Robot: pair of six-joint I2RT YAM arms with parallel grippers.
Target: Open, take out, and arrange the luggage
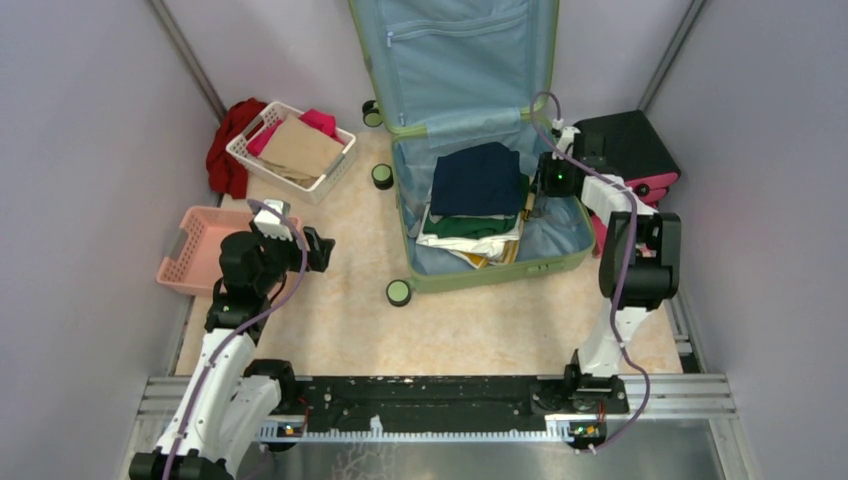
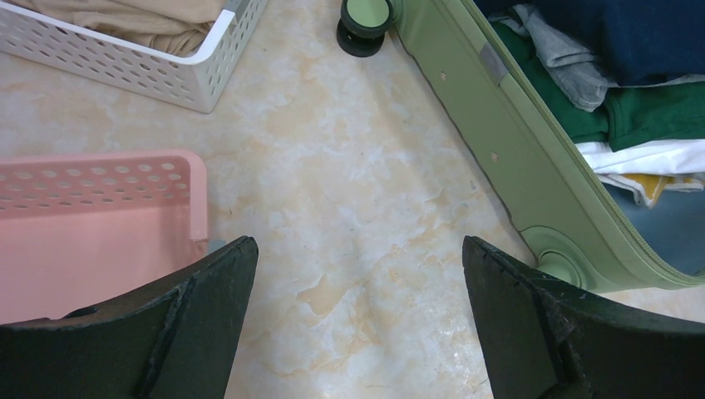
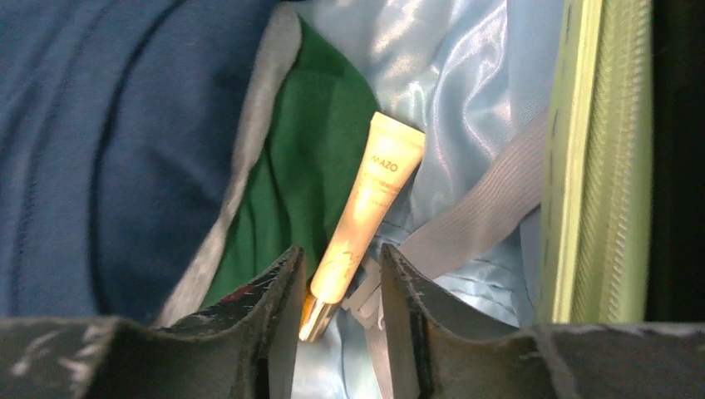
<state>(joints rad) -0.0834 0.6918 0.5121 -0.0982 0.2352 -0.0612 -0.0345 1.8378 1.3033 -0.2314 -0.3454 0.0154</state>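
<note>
Reaching into luggage [image 1: 480, 272], R hand [image 3: 341, 266] half-closed round tube [image 3: 370, 208], not pinching it, L hand [image 2: 357, 249] splayed.

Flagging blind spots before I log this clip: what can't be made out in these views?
1. Top view: the luggage, its lid cut off by the upper edge.
2. Top view: lower clothes, covered by the navy garment.
3. Left wrist view: most of the pink basket, cut off by the left edge.
</note>
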